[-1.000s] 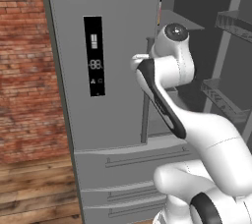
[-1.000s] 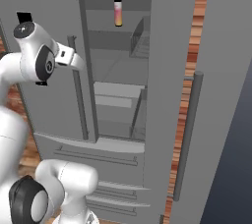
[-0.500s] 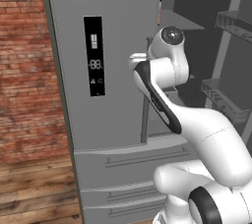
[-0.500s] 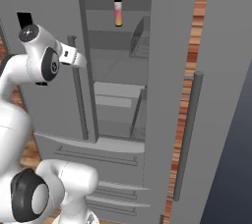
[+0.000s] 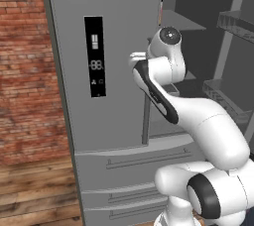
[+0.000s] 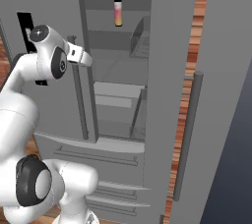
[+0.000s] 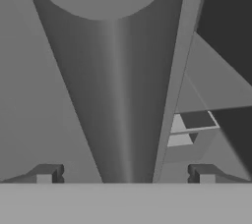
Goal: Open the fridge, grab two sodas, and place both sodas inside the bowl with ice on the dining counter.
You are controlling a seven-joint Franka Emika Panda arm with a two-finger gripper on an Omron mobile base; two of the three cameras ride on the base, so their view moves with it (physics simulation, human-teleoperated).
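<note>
Fridge: tall fridge of smooth matte grey, flat-faced; left door shut, right door swung open at centre-right of the right base view.
Display: glossy black rectangular panel with pale digits, upper left-centre of the left base view.
Handles: round grey vertical bars; one fills the middle of the hand view, another runs down the open door's edge.
Drawers: three wide flat fronts with thin horizontal pulls, low in the left base view.
Shelves: plain grey shelves inside; a boxy bin at mid-height.
Soda: slim bottle with pink-orange body and black cap and neck, upright on the upper shelf, top centre of the right base view.
Fingers: two small dark tips spread wide, released, standing either side of the bar handle; contact cannot be told.
Surroundings: rough red brick wall at left, wood-plank floor at lower left.
</note>
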